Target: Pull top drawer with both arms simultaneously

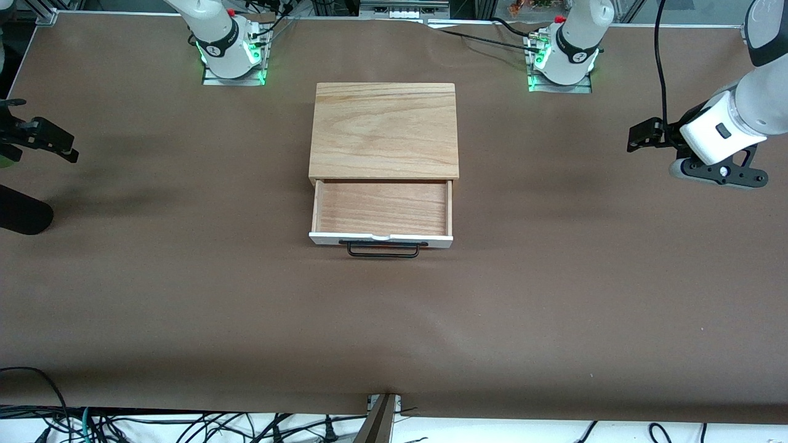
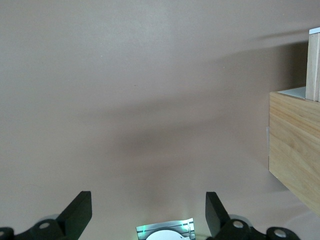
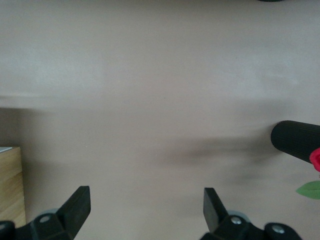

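Top drawer is pulled out of the wooden cabinet mid-tabletop, wood tray exposed, black handle on the side nearest the front camera. Left tool hangs over the left arm's end of the tabletop, fingers spread, holding nothing. Right tool hangs over the right arm's end, fingers also spread and empty; both well apart from the drawer.

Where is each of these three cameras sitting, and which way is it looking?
Front view: high across the table, facing both arm bases, the wooden cabinet and its pulled-out top drawer.
Left wrist view: on the left arm, looking down past the open left gripper at the table.
Right wrist view: on the right arm, past the open right gripper.
All views share the cabinet.
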